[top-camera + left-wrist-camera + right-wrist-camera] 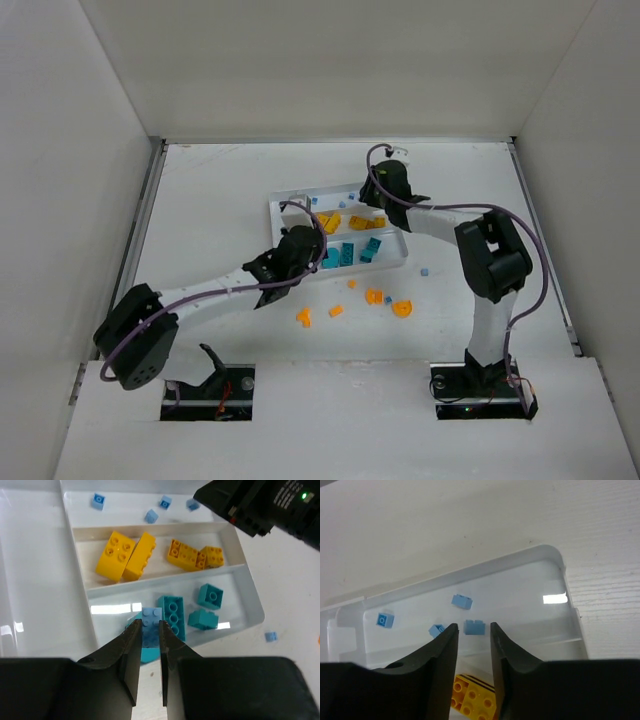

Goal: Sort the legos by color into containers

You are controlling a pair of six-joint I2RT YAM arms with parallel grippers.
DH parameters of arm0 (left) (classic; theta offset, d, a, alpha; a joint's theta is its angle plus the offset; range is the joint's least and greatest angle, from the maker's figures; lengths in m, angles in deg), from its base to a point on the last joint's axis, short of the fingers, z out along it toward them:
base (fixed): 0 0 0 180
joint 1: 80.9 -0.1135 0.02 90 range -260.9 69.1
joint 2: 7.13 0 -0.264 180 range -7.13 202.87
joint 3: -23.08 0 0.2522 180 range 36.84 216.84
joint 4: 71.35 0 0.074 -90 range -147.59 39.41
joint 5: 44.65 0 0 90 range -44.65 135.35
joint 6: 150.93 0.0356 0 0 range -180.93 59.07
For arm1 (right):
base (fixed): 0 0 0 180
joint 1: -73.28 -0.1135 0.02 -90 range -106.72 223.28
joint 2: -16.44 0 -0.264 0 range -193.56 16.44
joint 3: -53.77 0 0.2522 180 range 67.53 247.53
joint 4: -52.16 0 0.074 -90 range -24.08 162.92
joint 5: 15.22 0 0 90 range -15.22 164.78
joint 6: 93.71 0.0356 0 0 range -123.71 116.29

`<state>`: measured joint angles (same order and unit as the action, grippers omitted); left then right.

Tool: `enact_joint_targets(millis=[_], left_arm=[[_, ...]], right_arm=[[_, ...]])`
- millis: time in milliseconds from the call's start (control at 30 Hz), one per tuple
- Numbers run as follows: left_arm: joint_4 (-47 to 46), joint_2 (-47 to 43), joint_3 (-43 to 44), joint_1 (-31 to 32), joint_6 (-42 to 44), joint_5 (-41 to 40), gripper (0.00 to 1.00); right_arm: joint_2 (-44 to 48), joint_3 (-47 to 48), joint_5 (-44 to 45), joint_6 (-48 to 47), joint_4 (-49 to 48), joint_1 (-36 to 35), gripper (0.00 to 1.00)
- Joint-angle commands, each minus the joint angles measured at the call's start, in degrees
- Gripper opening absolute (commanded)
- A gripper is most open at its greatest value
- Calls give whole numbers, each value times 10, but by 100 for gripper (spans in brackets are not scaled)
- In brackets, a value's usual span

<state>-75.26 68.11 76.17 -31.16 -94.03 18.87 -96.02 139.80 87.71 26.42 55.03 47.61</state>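
The white tray [398,262] holds light blue legos [151,515] in its far section, yellow and orange ones [122,555] in the middle and teal ones [172,615] in the near section. My left gripper [300,252] hangs over the tray's near edge. In the left wrist view it [149,626] is shut on a light blue brick [151,614]. My right gripper [385,185] hovers over the far section. In the right wrist view it [471,629] is open and empty, with a loose light blue brick [474,626] lying just beyond its tips.
Several orange legos [373,296] lie loose on the table in front of the tray, with an orange piece [303,318] nearer the left arm. A tiny light blue brick lies right of the tray. White walls enclose the table on three sides.
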Motion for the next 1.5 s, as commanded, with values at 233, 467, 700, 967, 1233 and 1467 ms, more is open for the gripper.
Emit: enact_joint_targets(millis=[233, 467, 700, 967, 1233, 1467], left_arm=[[-65, 165, 159, -70, 29, 56, 13], [-63, 303, 285, -119, 49, 88, 13], [-32, 393, 371, -150, 72, 112, 14], [-27, 432, 410, -168, 88, 116, 15], [-35, 415, 400, -152, 102, 112, 36], [-71, 331, 321, -138, 86, 99, 37]], right_arm=[[99, -66, -2, 0, -45, 6, 50], [246, -275, 55, 55, -117, -7, 47], [359, -377, 188, 51, -61, -17, 49], [419, -430, 213, 84, -13, -23, 53], [445, -448, 231, 119, 68, -24, 56], [465, -448, 199, 146, 137, -25, 46]])
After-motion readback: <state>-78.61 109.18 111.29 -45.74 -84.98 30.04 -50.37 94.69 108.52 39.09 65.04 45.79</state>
